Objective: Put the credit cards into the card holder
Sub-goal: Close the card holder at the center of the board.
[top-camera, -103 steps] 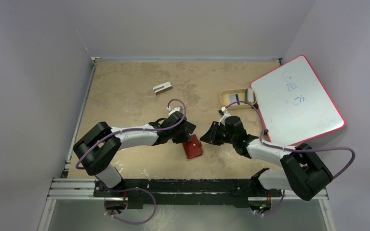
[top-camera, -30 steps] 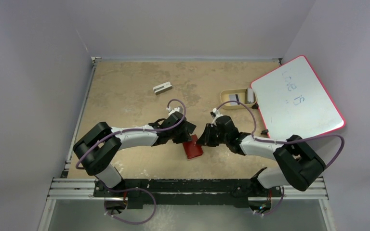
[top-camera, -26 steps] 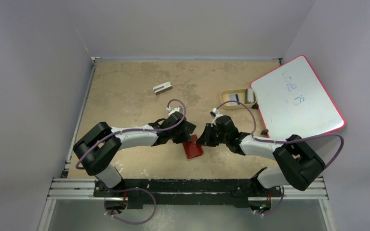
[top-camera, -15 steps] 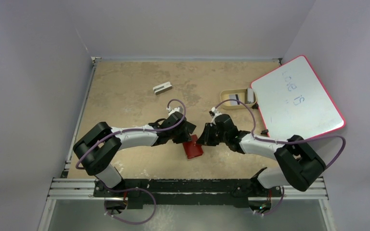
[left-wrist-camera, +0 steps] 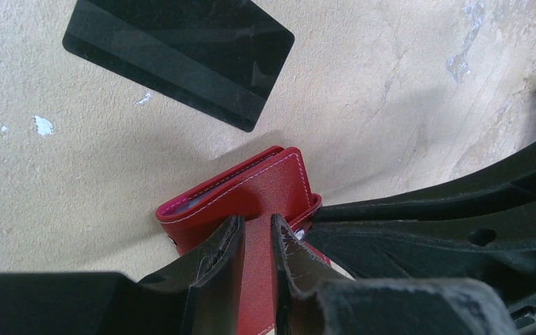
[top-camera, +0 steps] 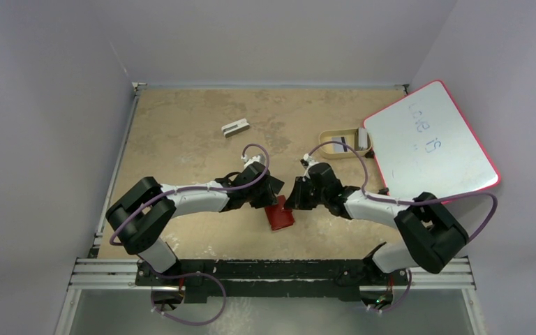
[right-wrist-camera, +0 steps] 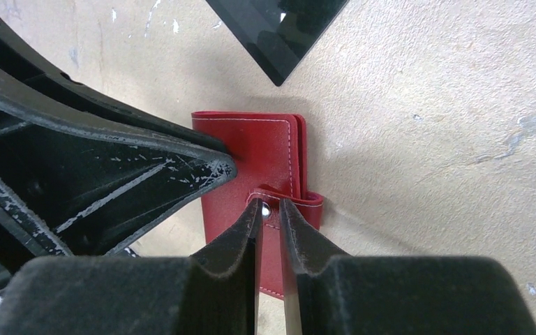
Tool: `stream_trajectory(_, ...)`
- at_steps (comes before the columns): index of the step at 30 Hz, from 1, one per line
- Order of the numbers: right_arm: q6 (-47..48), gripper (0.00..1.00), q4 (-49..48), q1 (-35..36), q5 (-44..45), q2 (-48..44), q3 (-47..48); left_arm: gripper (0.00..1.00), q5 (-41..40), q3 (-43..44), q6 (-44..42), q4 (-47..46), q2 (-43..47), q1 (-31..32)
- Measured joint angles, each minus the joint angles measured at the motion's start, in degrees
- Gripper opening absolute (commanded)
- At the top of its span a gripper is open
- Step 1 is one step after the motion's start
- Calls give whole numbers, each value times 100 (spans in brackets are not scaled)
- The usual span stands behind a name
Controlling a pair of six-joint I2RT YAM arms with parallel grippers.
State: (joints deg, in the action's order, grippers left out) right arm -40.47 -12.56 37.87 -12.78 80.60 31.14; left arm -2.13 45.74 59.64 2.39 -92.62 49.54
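The red card holder (top-camera: 279, 216) lies flat on the table between the two arms, its snap strap curled up. My left gripper (left-wrist-camera: 255, 234) is shut on its cover, with red leather showing between the narrow jaws. My right gripper (right-wrist-camera: 267, 211) is shut on the strap, its tips on either side of the pale snap button (right-wrist-camera: 265, 208). The holder also shows in the left wrist view (left-wrist-camera: 269, 178) and the right wrist view (right-wrist-camera: 258, 143). A black credit card (left-wrist-camera: 178, 59) lies flat just beyond the holder, and its corner shows in the right wrist view (right-wrist-camera: 279, 28). More cards (top-camera: 340, 142) stand in the tan tray.
The tan oval tray (top-camera: 329, 134) sits at the back right beside a red-rimmed whiteboard (top-camera: 429, 143) that leans over the table's right edge. A small grey-white block (top-camera: 234, 127) lies at the back left. Both arms meet over the holder.
My right gripper has crept left and slightly away from the base, onto the holder's strap. The left gripper and the holder have stayed put.
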Motion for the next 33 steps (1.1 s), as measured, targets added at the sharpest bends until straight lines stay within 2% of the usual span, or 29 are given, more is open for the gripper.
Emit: stream_trajectory(33,1025,15,90,4,-625,452,380,20,-2,0,81,0,-4,0)
